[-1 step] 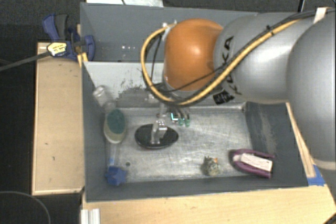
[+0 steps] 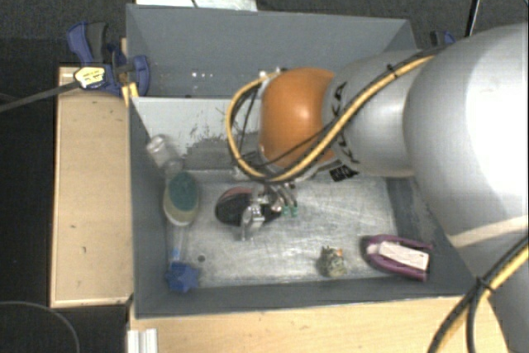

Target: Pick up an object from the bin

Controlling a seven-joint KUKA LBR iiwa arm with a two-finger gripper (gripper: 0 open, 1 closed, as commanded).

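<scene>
— How far along is it?

— Looking down from the camera above, the gripper [image 2: 253,219] is low over the floor of the bin [image 2: 248,45], a little left of the middle. It sits right against a dark oval thing [image 2: 231,205]. I'd say it's at the grasping step. Nothing is off the floor.

— Has it got hold?

— I can't tell whether it's open or closed. The orange wrist cover [image 2: 293,124] hangs over it, and its tip blurs into the dark thing.

— What does the next move need?

— My guess is a firm squeeze across the oval's narrow side, then a straight lift. It looks smooth, glossy and rounded, so it could slip out.

— And the rest?

— All well apart. There's a clear plastic bottle [image 2: 178,202] with a greenish end by the left wall and a blue lump [image 2: 181,278] in the near left corner. A small mottled, crumpled bit [image 2: 334,262] lies near the front, beside a flat purple-and-white packet [image 2: 398,255].
</scene>
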